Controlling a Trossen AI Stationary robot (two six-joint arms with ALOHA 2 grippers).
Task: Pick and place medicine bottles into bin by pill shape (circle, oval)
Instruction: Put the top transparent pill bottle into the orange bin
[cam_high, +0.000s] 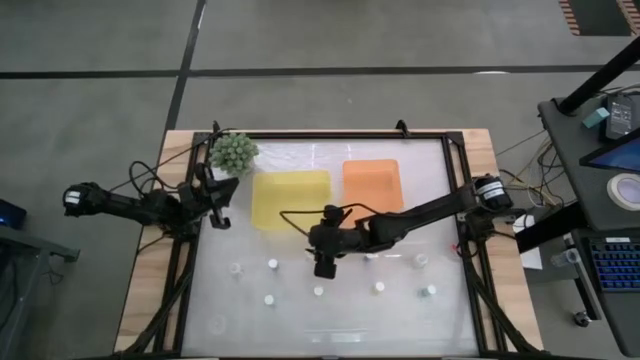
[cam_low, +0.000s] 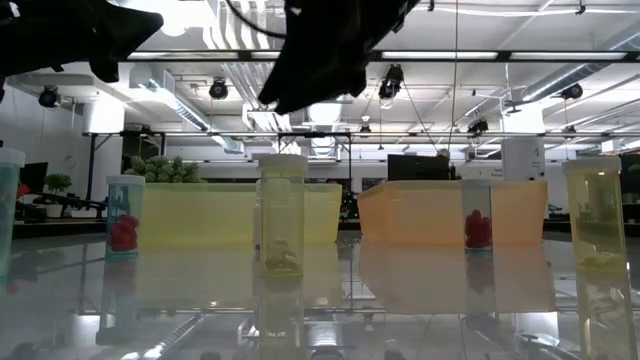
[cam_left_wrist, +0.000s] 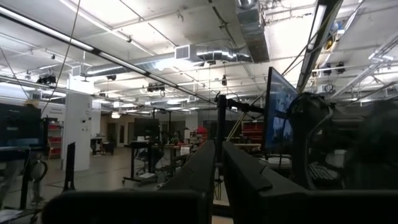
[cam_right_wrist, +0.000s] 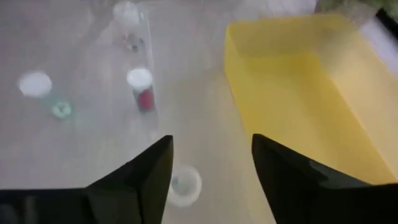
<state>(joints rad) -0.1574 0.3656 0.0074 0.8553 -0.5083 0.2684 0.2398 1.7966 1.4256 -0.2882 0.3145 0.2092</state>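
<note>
Currently the right gripper (cam_high: 325, 268) hovers with its fingers spread and empty above the middle of the tabletop (cam_high: 330, 320), near the yellow bin (cam_high: 290, 198), with a medicine bottle (cam_right_wrist: 185, 185) standing just below it. Other medicine bottles (cam_high: 379, 287) stand scattered across the front half, apart from the orange bin (cam_high: 372, 184). Meanwhile the left gripper (cam_high: 219, 220), fingers pressed together, waits at the left edge near the green spiky plant (cam_high: 233, 151).

Green spiky plant (cam_high: 233, 152) at the table's (cam_high: 330, 325) far-left corner; monitor (cam_left_wrist: 279, 115) beyond.
</note>
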